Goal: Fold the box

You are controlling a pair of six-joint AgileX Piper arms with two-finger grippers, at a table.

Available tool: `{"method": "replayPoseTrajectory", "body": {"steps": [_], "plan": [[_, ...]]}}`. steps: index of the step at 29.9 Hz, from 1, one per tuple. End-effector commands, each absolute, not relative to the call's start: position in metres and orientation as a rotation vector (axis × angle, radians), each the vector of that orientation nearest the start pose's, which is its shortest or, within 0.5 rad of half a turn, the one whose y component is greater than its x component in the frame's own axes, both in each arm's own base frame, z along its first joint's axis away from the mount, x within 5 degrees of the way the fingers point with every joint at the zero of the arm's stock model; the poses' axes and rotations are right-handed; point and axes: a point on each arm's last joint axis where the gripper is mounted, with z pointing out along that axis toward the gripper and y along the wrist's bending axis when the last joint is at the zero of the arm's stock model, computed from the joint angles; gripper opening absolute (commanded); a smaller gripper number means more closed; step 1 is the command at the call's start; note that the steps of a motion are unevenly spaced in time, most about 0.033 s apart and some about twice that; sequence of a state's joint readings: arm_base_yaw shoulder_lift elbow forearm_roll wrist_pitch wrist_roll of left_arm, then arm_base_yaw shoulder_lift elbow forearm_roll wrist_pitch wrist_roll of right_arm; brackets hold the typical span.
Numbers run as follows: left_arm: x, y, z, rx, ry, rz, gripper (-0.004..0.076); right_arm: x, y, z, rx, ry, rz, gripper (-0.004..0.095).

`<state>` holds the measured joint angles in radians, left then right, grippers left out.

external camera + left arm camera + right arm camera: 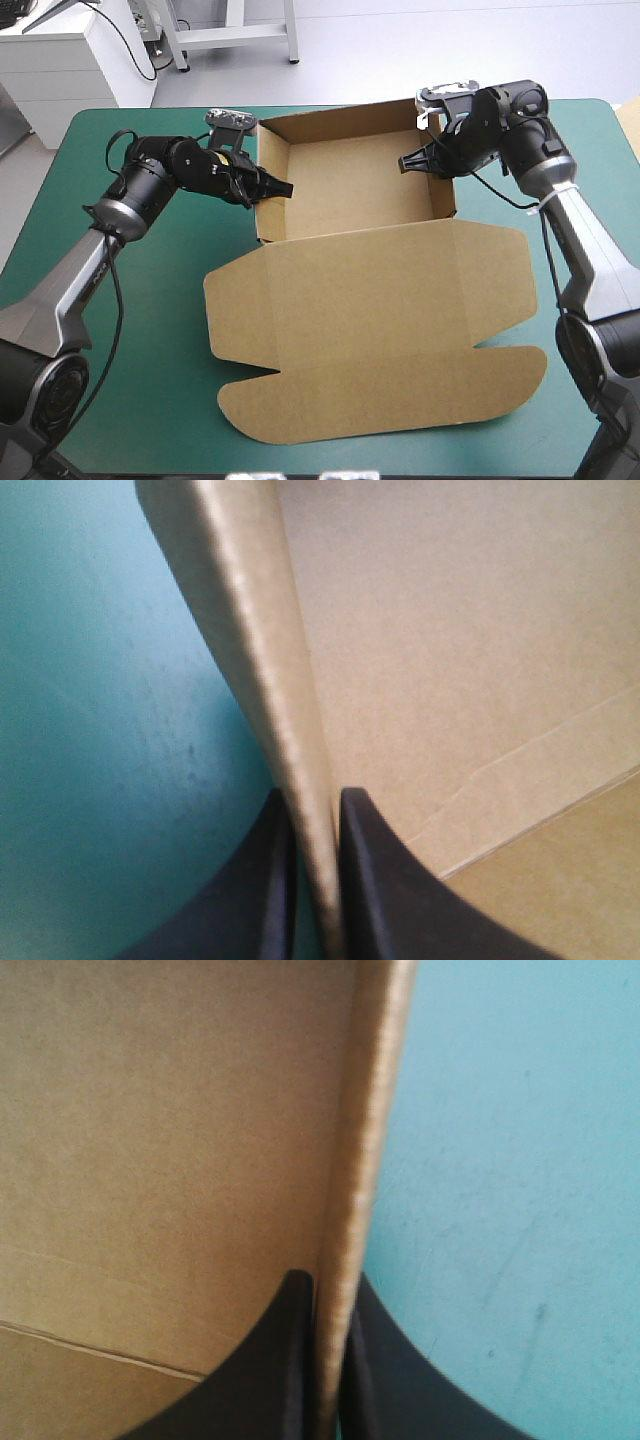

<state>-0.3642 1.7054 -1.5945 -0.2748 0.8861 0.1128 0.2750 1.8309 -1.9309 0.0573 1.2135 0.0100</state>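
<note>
The brown box (350,190) is held up off the table as an open tray toward the table's far side, its lid (380,320) lying flat toward the near edge. My left gripper (268,187) is shut on the tray's left wall, one finger inside and one outside. The left wrist view shows that wall (270,680) pinched between the black fingers (385,890). My right gripper (425,160) is shut on the right wall about midway along it. In the right wrist view the wall's edge (365,1140) runs up between the fingers (285,1360), box floor on one side, teal-green cover on the other.
The teal-green table (130,330) shows bare cover on both sides of the lid. A white cabinet (70,60) stands beyond the far left corner. A sliver of more board (630,120) shows at the right edge.
</note>
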Motion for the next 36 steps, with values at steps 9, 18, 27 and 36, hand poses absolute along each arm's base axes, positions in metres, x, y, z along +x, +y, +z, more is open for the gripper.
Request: {"method": "replayPoseTrajectory", "body": {"steps": [9,18,27,36], "plan": [[0.352,-0.17,0.323,0.572,2.589,-0.482,-0.0008,0.393,0.137,0.352,-0.401,2.659,0.398,-0.0015],[0.362,-0.168,0.306,0.597,2.785,-0.346,-0.0008,0.402,0.141,0.324,-0.369,2.746,0.41,-0.0015],[0.373,-0.173,0.301,0.548,2.85,-0.364,-0.0008,0.403,0.137,0.311,-0.36,2.786,0.351,-0.0015],[0.372,-0.177,0.308,0.642,2.808,-0.422,0.0167,0.402,0.136,0.314,-0.419,2.768,0.318,0.0252]]}}
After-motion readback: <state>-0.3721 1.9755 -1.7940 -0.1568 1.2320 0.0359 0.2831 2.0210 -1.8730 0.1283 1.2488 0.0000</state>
